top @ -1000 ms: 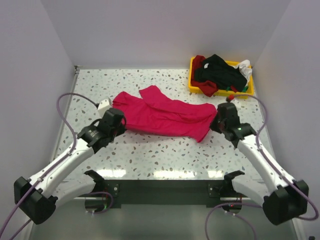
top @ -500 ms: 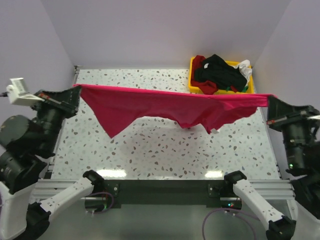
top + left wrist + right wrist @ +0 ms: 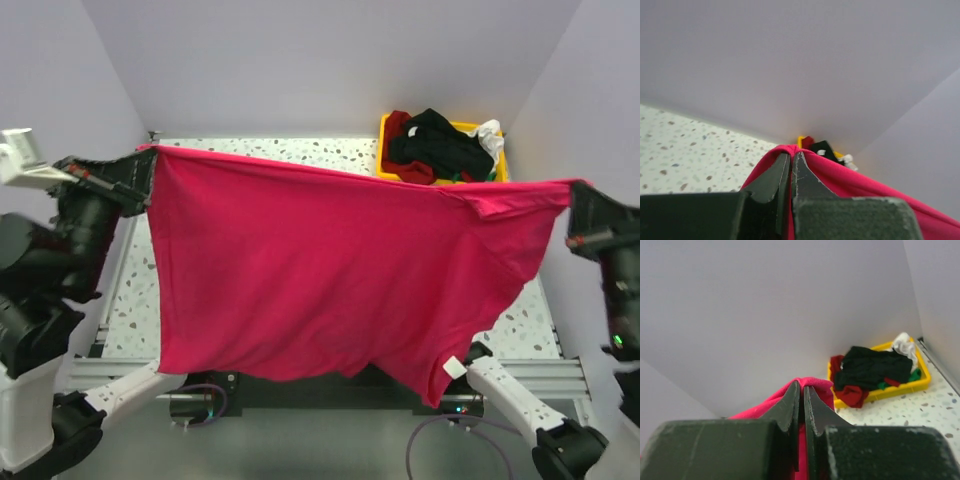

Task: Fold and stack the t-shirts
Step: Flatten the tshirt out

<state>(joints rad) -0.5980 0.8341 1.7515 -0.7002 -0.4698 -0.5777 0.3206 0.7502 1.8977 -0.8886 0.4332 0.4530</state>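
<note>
The crimson-pink t-shirt (image 3: 330, 270) hangs spread wide in the air, close to the top camera, held by its upper edge at both ends. My left gripper (image 3: 146, 168) is shut on its left corner, and the cloth (image 3: 840, 177) wraps over that gripper's fingertips. My right gripper (image 3: 575, 190) is shut on the right corner, with cloth (image 3: 812, 386) bunched over its tips. A white tag (image 3: 454, 368) shows at the hanging lower right. The black, dark red, white and green shirts (image 3: 440, 148) lie heaped in the yellow bin.
The yellow plastic bin (image 3: 497, 181) stands at the table's back right, also in the right wrist view (image 3: 920, 382). The speckled table (image 3: 280, 150) shows behind the raised shirt and is mostly hidden by it. Plain walls close in on the sides and back.
Both grippers rose from the table with the crimson-pink shirt's ends and pulled apart. The shirt went from a crumpled heap to a taut edge, then to a full hanging sheet.
</note>
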